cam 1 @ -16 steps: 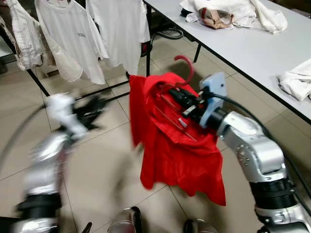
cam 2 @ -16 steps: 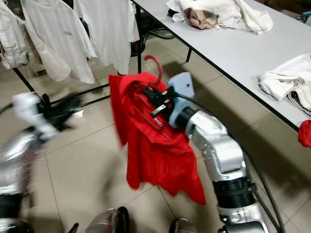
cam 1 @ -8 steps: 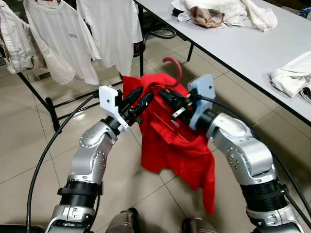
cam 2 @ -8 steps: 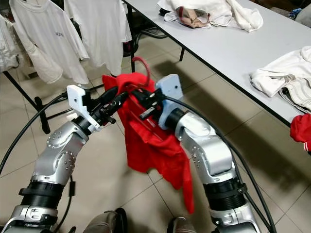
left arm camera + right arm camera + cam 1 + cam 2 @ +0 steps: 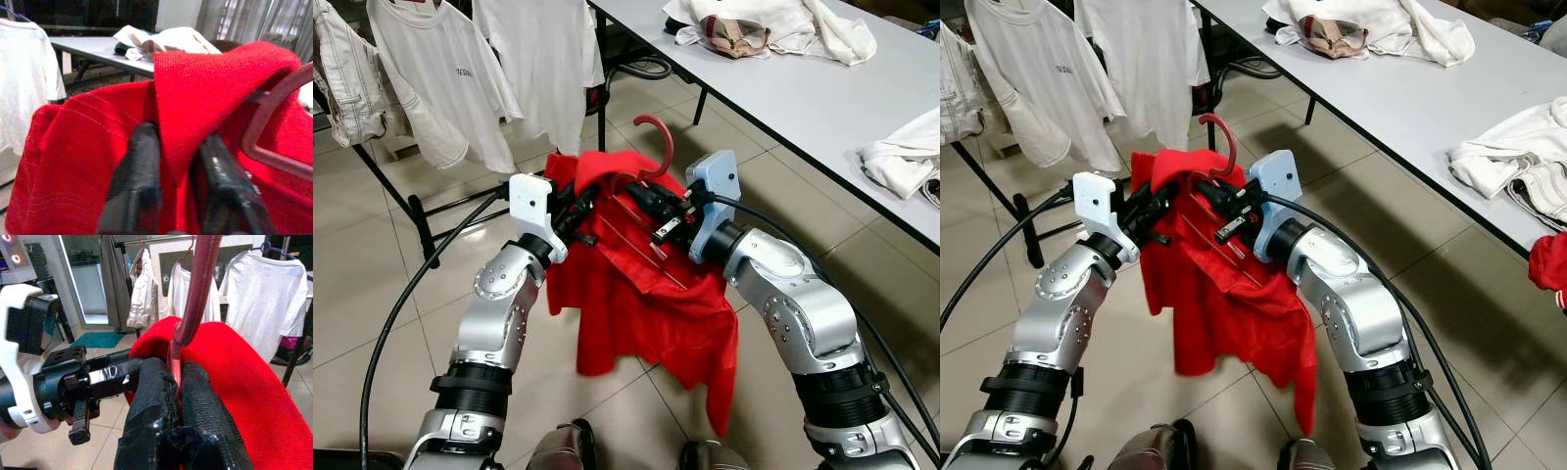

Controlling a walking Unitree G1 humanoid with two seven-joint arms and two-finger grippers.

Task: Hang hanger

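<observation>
A red shirt (image 5: 646, 313) hangs on a dark red hanger whose hook (image 5: 656, 137) sticks up above the cloth. My right gripper (image 5: 641, 196) is shut on the hanger's neck; in the right wrist view (image 5: 175, 369) the stem (image 5: 195, 289) rises from between the fingers. My left gripper (image 5: 582, 201) meets it from the left and is shut on a fold of the shirt near the collar. The left wrist view (image 5: 178, 147) has that red fold pinched between both fingers. The hanger's lower bars lie slantwise across the cloth.
A black clothes rack (image 5: 411, 215) with white shirts (image 5: 440, 78) stands ahead on the left. A long grey table (image 5: 822, 108) runs along the right, carrying heaps of clothes (image 5: 773, 24). Cables lie on the tiled floor (image 5: 646, 69) under the table's far end.
My left arm swung in from the left and closed on the shirt beside the right gripper. The shirt's left side is now drawn out and hangs wider.
</observation>
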